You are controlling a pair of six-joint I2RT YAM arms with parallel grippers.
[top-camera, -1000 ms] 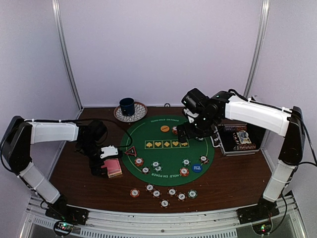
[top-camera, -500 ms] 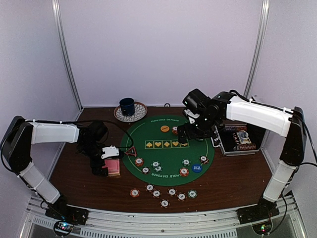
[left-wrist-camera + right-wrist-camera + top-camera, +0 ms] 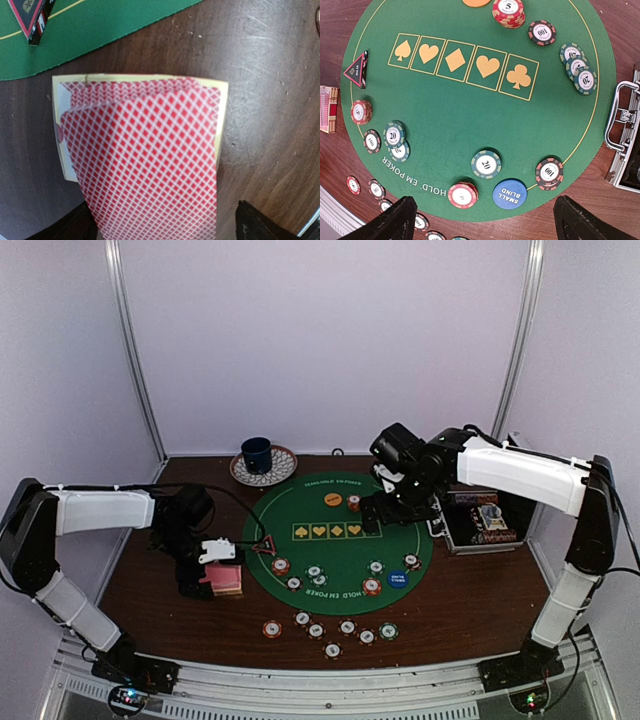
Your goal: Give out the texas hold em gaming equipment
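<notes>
1. Left wrist view showed the left pincer (image 3: 165, 232) spread wide, one fingertip (image 3: 75, 227) on each side of the pink-backed playing cards (image 3: 145, 160).
2. The cards lay stacked on the brown table (image 3: 270, 100), between the jaws and just ahead of them.
3. The triangle marker (image 3: 30, 15) stood well ahead of that pincer, on the green mat (image 3: 100, 30).
4. The right pincer (image 3: 490, 220) hung wide above the mat, gripping nothing.
5. The blue disc (image 3: 510, 193) and a red chip stack (image 3: 462, 194) lay just ahead of its jaw gap; a green chip (image 3: 486, 164) lay slightly further ahead.
6. The metal-edged case (image 3: 625, 125) sat off to one side of that pincer.
</notes>
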